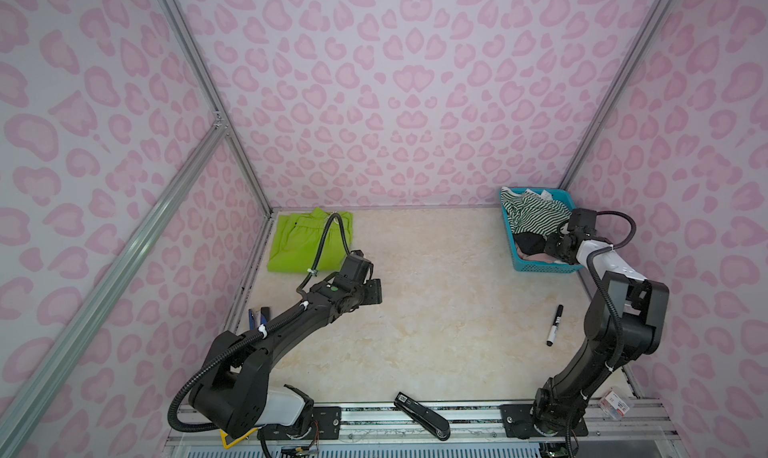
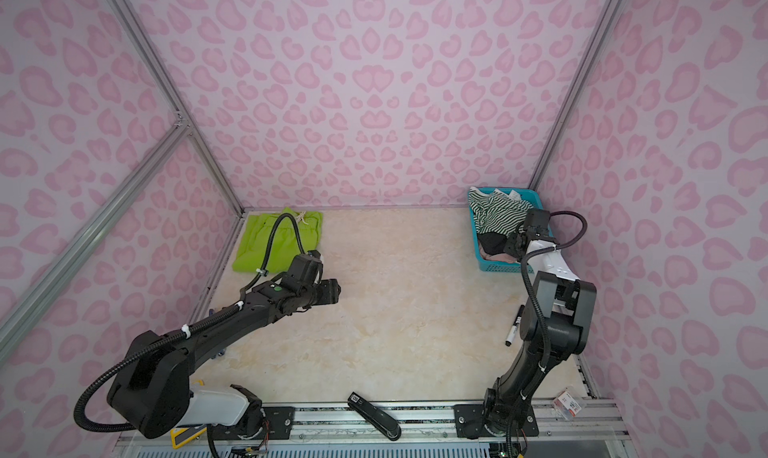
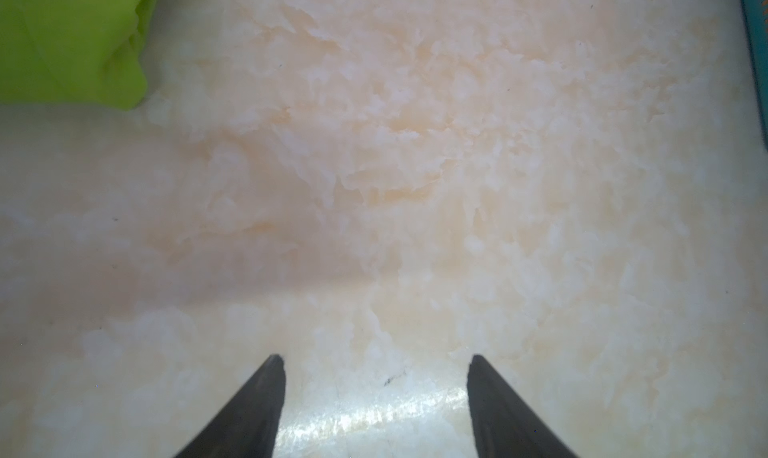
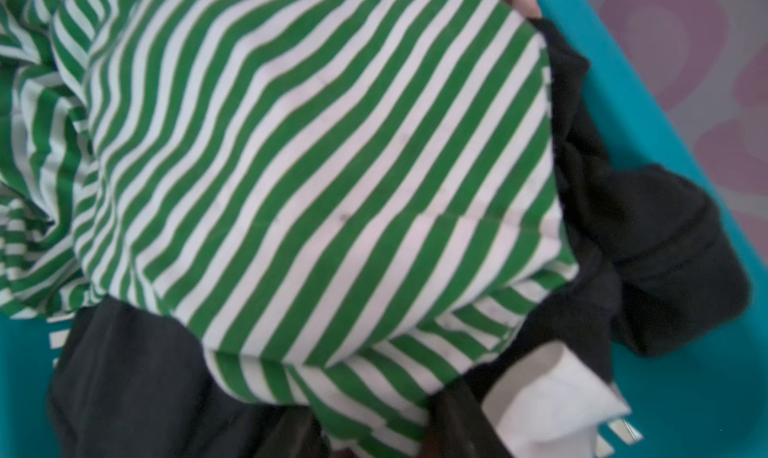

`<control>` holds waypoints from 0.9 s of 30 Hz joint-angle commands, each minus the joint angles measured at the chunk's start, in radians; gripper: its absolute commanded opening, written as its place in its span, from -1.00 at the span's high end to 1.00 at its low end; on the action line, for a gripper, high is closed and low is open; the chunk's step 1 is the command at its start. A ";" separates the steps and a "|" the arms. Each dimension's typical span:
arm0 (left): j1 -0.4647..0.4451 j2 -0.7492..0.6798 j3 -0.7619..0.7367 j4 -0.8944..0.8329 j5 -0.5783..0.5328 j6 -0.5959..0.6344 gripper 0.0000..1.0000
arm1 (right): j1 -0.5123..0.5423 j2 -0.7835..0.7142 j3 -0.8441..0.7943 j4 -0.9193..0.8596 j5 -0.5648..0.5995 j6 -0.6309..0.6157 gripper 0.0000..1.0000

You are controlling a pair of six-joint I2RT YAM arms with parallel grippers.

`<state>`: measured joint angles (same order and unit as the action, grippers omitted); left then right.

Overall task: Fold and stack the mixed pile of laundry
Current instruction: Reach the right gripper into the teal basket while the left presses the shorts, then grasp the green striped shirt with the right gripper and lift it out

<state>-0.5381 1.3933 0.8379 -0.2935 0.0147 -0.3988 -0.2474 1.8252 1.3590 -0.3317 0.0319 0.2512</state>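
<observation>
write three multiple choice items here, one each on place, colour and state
1. What colour is the basket? A) red B) teal C) yellow
2. Where do the lime-green shorts lie? A) in the basket B) on the table, far left corner C) over an arm
3. How is the left gripper? A) open, empty B) shut on the shorts C) shut on a sock
Key: B, its wall is teal; B, they lie flat by the back wall; A, its jaws stand apart over bare table.

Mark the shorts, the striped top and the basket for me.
shorts [image 1: 291,244], in a top view, on the middle of the green fabric.
striped top [image 4: 311,165], right wrist view, on the middle of the striped panel.
basket [image 1: 540,267], in a top view, on its near lattice wall.
</observation>
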 commanded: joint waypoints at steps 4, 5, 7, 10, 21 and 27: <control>-0.006 -0.019 -0.058 0.061 -0.013 -0.044 -0.42 | 0.001 -0.096 -0.042 0.051 -0.079 -0.007 0.78; -0.008 -0.016 -0.061 0.064 -0.009 -0.048 -0.41 | 0.002 -0.117 -0.042 0.048 -0.081 -0.007 0.87; -0.009 -0.009 -0.062 0.067 -0.009 -0.054 -0.40 | 0.005 -0.160 -0.043 0.037 -0.091 -0.006 1.00; -0.010 -0.007 -0.058 0.066 -0.017 -0.061 -0.40 | 0.016 -0.228 -0.036 0.016 -0.121 -0.018 1.00; -0.009 -0.031 0.078 -0.093 -0.133 -0.075 -0.41 | 0.482 -0.421 0.380 -0.348 -0.222 -0.162 1.00; -0.003 -0.127 0.112 -0.180 -0.155 -0.098 -0.43 | 0.730 -0.428 0.332 -0.336 -0.231 -0.131 1.00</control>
<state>-0.5434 1.3067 0.9367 -0.4049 -0.1051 -0.4770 0.4500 1.3842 1.7538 -0.6098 -0.2001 0.1085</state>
